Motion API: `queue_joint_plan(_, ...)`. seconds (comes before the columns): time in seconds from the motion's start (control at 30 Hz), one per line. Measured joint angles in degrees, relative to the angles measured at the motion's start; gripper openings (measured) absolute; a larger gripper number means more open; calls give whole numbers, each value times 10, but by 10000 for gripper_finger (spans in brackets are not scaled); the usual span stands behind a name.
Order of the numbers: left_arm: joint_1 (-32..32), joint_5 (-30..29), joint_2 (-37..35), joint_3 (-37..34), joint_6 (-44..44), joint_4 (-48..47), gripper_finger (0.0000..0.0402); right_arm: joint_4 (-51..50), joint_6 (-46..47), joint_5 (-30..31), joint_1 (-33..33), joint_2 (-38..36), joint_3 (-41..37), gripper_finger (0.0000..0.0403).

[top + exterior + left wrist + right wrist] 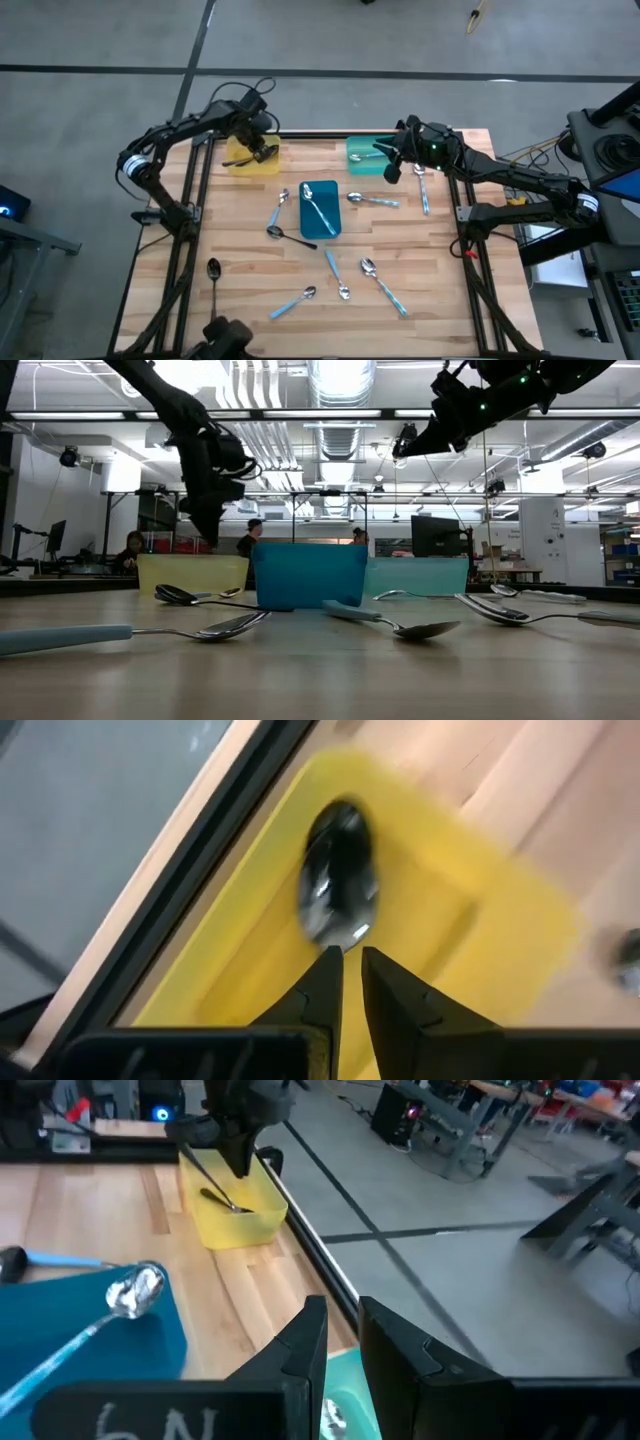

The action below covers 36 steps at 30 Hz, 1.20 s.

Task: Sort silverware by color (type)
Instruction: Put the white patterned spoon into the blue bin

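The yellow tray [248, 163] sits at the table's far left, and a dark spoon [340, 890] lies in it. My left gripper [263, 150] hovers just over that spoon's bowl; its fingers [325, 982] stand a narrow gap apart with yellow showing between them. My right gripper [392, 168] is raised above the teal tray [362, 150], also narrowly open, and a silver spoon [330, 1418] lies in that tray. The blue tray [332, 228] in the middle holds a blue-handled spoon [318, 208]. Other spoons lie loose on the table.
Loose spoons on the wood: a dark one [213, 275] near the left edge, another dark one [288, 236] beside the blue tray, a silver one [372, 200], and several blue-handled ones [385, 285] toward the near side. People are at desks in the room behind.
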Motion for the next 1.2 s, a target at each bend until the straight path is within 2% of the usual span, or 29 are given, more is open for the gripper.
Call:
queue_joint_plan(0.1, -17, 21, -15, 0, -18, 17, 25, -1, 34, 0, 0, 0, 0, 52)
queue_joint_plan(0.67, -166, 23, -111, 0, -59, 32, 25, -25, 151, -5, 74, 0, 0, 52)
queue_joint_plan(1.2, -319, 15, -134, 0, -134, 89, 25, -192, 273, -5, 95, 0, 1, 52)
